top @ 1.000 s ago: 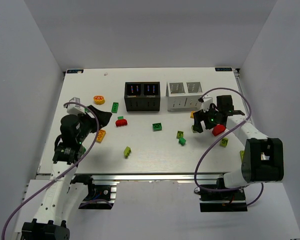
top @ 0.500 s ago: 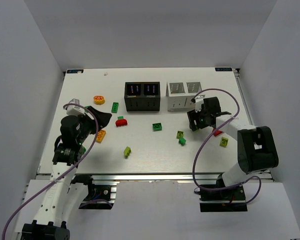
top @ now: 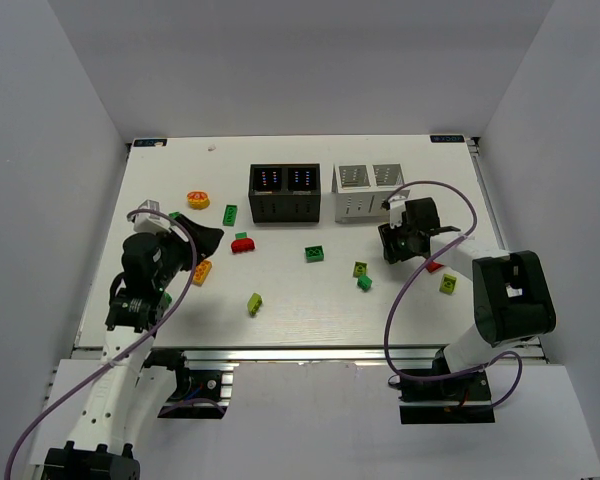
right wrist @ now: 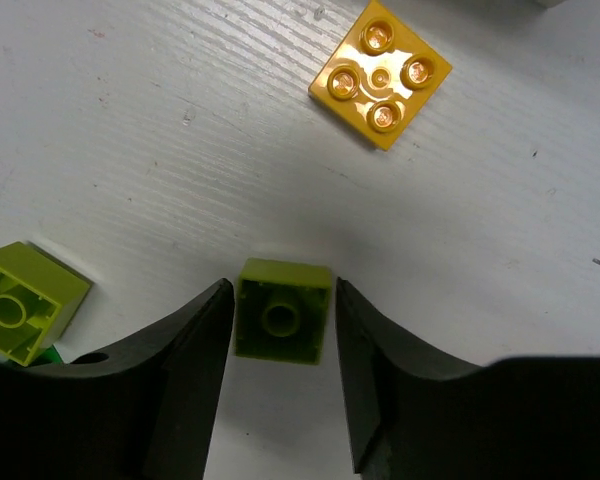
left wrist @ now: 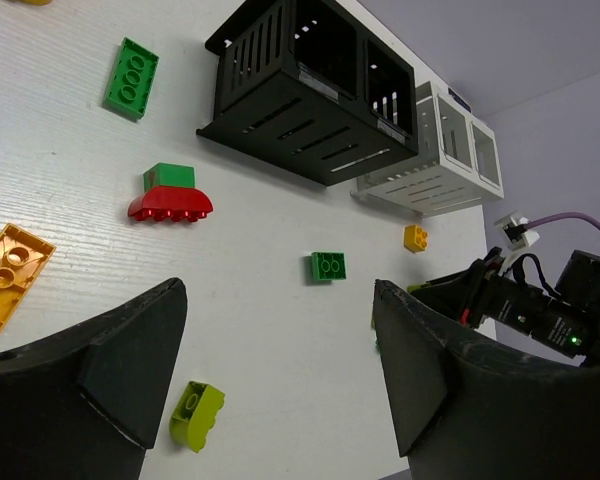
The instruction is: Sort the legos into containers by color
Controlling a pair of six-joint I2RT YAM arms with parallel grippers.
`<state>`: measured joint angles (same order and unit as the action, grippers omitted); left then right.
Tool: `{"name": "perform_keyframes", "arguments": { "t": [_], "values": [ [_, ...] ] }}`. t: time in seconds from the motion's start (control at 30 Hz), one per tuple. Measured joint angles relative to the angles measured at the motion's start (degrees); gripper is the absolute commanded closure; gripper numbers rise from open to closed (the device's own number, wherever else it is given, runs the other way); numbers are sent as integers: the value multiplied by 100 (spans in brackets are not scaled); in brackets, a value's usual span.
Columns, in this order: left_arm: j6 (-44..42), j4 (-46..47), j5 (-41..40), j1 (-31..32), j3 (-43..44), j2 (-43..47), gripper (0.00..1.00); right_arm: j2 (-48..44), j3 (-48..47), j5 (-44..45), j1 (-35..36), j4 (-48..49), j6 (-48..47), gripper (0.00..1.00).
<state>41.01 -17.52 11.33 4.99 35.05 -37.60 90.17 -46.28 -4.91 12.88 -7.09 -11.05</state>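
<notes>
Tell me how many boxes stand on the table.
2. The black box stands near the far edge of the table, about its middle; the white box stands just right of it. None seems hidden.

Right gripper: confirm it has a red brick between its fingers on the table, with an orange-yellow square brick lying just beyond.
Wrong colour. The right gripper has a lime brick between its fingers, not a red one; the right wrist view shows it. The rest stands: it sits on the table, and the orange-yellow square brick lies just beyond.
</notes>
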Motion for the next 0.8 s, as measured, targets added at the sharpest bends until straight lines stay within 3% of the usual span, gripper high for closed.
{"name": "perform_keyframes", "arguments": {
  "t": [0.07, 0.2, 0.3, 0.6, 0.8],
  "values": [
    [0, 2, 2, 0, -2, -28, 16, 7, 0, -4, 2, 2, -26, 58],
    [2, 52, 2, 0, -17, -68, 16, 7, -4, -24, 4, -7, -140, 86],
    [24, 175, 7, 0, -90, -70, 16, -11, -96, -107, 4, -155, -254, 100],
    [175, 422, 105, 0, -382, -155, 16, -789, -1158, -1814, -17, -855, -1427, 100],
    [258, 675, 177, 0, -396, -273, 16, -629, -2068, -1961, -63, -542, -1021, 100]
  ]
}}
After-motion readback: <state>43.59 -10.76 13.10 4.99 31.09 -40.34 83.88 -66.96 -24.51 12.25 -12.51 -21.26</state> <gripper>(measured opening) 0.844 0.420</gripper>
